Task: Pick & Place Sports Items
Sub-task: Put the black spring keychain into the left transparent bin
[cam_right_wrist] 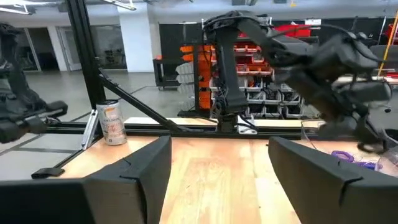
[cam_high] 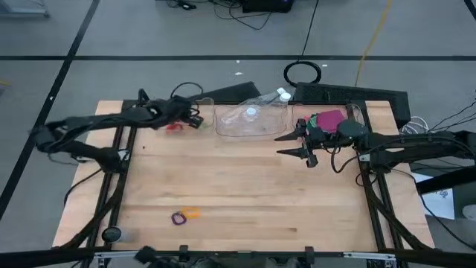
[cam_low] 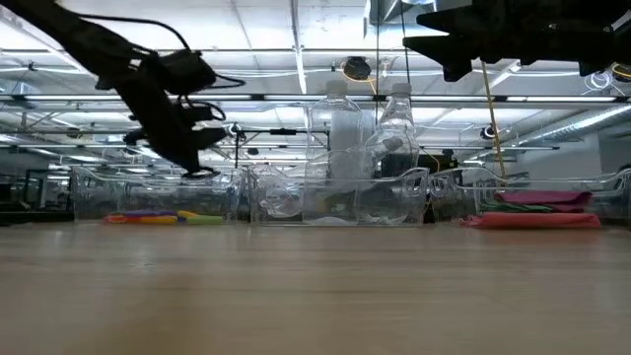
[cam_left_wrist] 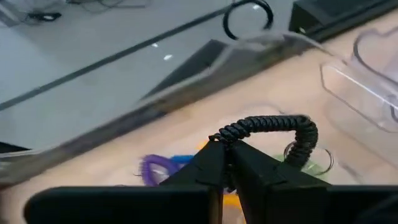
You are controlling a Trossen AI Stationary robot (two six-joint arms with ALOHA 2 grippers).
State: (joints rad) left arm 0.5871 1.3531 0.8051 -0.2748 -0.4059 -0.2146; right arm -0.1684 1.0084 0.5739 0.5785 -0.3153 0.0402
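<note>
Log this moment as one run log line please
left gripper: shut on black ring, above left bin | right gripper: open, empty, near right bin | purple ring, orange ring: on table

No legible text, brand or no. anywhere. The small silver can (cam_right_wrist: 112,122) w/ orange band by the table edge carries a printed label, but it's too blurred to read.
</note>
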